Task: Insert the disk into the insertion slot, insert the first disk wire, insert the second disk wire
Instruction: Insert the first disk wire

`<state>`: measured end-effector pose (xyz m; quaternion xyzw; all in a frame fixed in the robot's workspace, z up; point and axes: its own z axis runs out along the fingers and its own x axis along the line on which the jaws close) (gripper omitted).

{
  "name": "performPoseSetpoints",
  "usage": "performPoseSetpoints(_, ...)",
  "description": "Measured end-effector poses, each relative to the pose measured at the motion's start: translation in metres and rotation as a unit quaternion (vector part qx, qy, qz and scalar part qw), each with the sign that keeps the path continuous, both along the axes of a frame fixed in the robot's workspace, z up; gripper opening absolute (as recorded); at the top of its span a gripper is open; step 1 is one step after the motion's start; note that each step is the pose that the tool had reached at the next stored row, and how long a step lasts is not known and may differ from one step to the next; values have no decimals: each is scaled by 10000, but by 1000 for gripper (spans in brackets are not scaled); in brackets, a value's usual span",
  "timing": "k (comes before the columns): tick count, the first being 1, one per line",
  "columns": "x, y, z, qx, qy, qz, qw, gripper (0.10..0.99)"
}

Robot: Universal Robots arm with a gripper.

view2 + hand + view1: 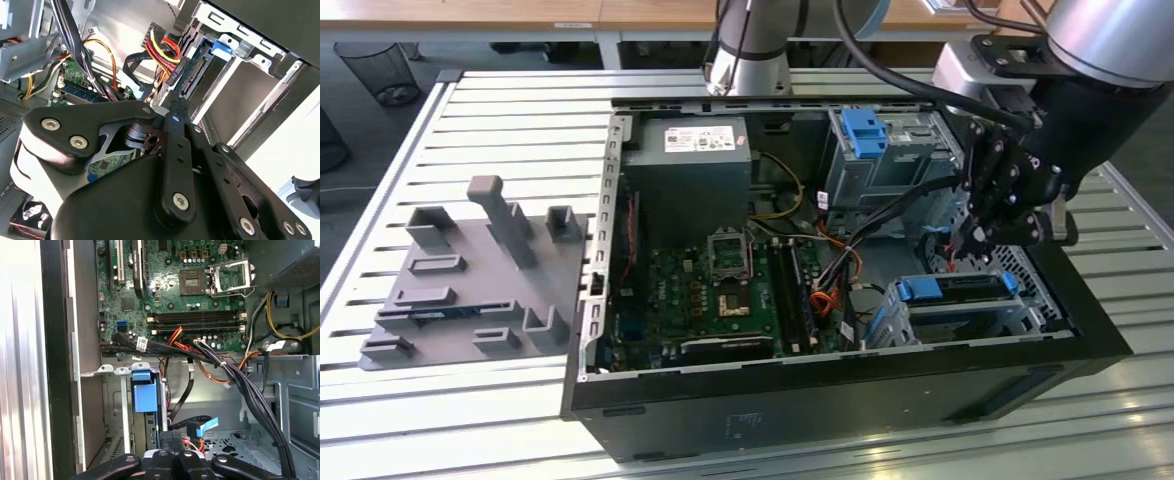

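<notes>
The disk [958, 289], in its blue carrier, sits inside the insertion slot [903, 327] at the near corner of the open computer case [827, 410], towards the exterior view's right. The hand [973, 238] hangs just above it inside the case. In the first wrist view its fingertips [166, 438] are pressed together; whether anything is between them I cannot tell. In the second wrist view a black plug with red and yellow wires [173, 75] lies just beyond the hand, at the disk's end. The case rests on a slatted desk [494, 110]
</notes>
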<state>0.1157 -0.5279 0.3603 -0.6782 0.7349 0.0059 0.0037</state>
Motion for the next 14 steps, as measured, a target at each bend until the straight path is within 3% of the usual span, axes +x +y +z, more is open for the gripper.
performPoseSetpoints(8, 72, 31, 1, -1, 0, -173, 9998, 114)
performPoseSetpoints(9, 77, 35, 0, 0, 0, -204, 9998, 169)
performPoseSetpoints(10, 82, 40, 0, -1, 0, -235, 9997, 169)
performPoseSetpoints(11, 87, 44, 0, -1, 0, -266, 9996, 239)
performPoseSetpoints(14, 101, 56, -1, 0, 0, -364, 9993, 239)
